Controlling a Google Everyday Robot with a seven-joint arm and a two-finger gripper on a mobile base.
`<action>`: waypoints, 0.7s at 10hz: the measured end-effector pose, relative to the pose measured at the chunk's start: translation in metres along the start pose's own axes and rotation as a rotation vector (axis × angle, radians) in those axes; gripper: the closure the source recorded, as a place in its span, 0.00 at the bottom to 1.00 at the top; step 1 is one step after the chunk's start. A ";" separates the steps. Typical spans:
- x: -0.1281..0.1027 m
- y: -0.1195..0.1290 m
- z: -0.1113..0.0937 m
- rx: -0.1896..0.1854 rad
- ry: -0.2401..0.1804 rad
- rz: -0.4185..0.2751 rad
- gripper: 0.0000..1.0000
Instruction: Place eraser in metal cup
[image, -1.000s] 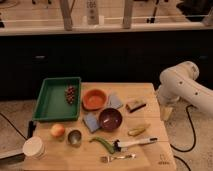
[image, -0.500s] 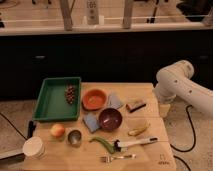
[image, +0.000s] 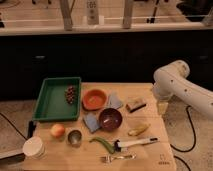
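Observation:
The eraser (image: 136, 104), a small tan block with a dark underside, lies on the wooden table right of centre. The metal cup (image: 75, 137), short and silver-grey, stands near the front left beside an orange fruit (image: 57, 130). My white arm (image: 175, 82) reaches in from the right. Its gripper (image: 161, 107) hangs over the table's right edge, just right of the eraser and apart from it. It stands open with nothing in it.
A green tray (image: 50, 102) holding grapes sits back left. An orange bowl (image: 94, 98), a maroon bowl (image: 110, 118) and two blue cloths (image: 115, 101) fill the middle. A yellow banana piece (image: 138, 130), green pepper (image: 104, 143), white-handled tool (image: 134, 143), fork (image: 117, 158) and white paper cup (image: 34, 147) lie in front.
The arm and gripper have moved left and slightly down, closer to the eraser. Nothing on the table has moved.

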 end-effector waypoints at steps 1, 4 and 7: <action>0.000 -0.002 0.003 0.002 0.000 -0.009 0.20; 0.002 -0.010 0.015 0.007 0.001 -0.035 0.20; 0.003 -0.015 0.026 0.008 -0.003 -0.059 0.20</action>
